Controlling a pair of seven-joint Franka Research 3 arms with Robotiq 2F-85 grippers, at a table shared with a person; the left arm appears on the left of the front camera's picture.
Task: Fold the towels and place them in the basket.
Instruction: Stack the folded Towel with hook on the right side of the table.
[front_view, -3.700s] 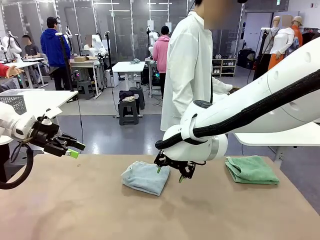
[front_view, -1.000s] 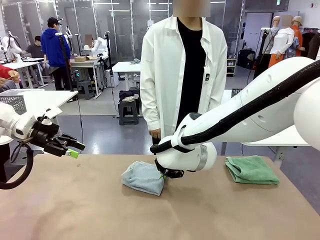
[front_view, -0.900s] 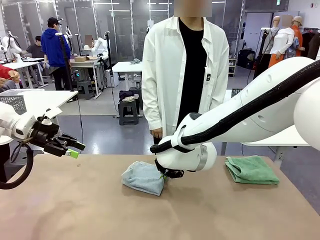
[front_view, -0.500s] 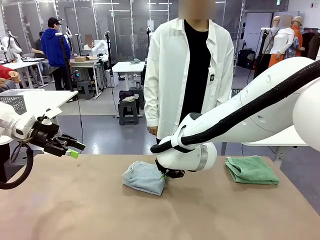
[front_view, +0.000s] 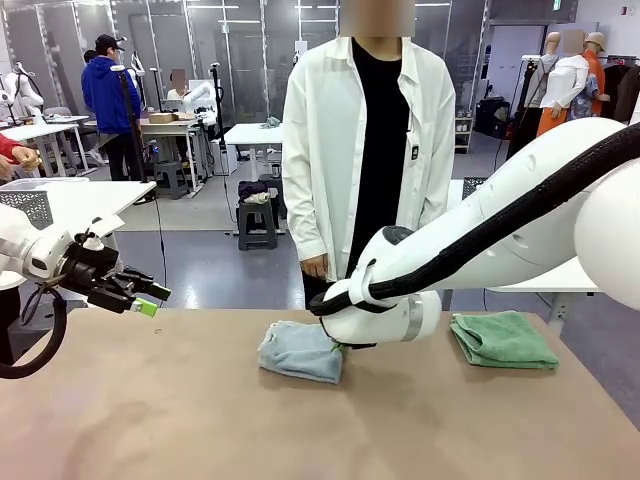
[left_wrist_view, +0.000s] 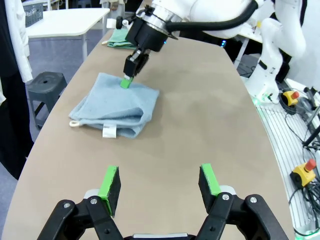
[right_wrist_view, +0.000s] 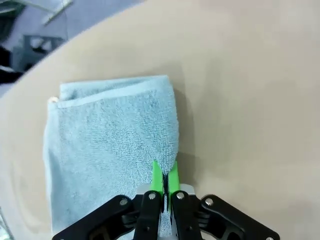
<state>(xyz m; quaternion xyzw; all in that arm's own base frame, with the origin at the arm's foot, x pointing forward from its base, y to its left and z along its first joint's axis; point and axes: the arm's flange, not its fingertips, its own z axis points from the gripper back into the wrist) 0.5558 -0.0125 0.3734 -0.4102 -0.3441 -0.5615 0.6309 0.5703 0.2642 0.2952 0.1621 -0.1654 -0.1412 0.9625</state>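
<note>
A pale blue-grey towel (front_view: 298, 352) lies folded near the far middle of the table, its white tag (left_wrist_view: 108, 132) facing my left side. My right gripper (front_view: 342, 347) is shut on the towel's right edge, the green pads (right_wrist_view: 157, 176) pinching the cloth (right_wrist_view: 110, 130). A mint green towel (front_view: 502, 338) lies folded at the far right. My left gripper (left_wrist_view: 159, 180) stands open over the table's left end (front_view: 150, 298), holding nothing. The basket (front_view: 25, 208), dark and perforated, stands on a white side table to the left (left_wrist_view: 36, 11).
A person in a white coat (front_view: 365, 150) stands at the far edge, right behind the blue-grey towel, one hand (front_view: 316, 266) hanging down. The brown table (front_view: 200, 420) is bare in front and on the left.
My right gripper has dragged the blue-grey towel a little to the right, staying shut on its edge. The person shifted slightly behind it. The left arm has not moved.
</note>
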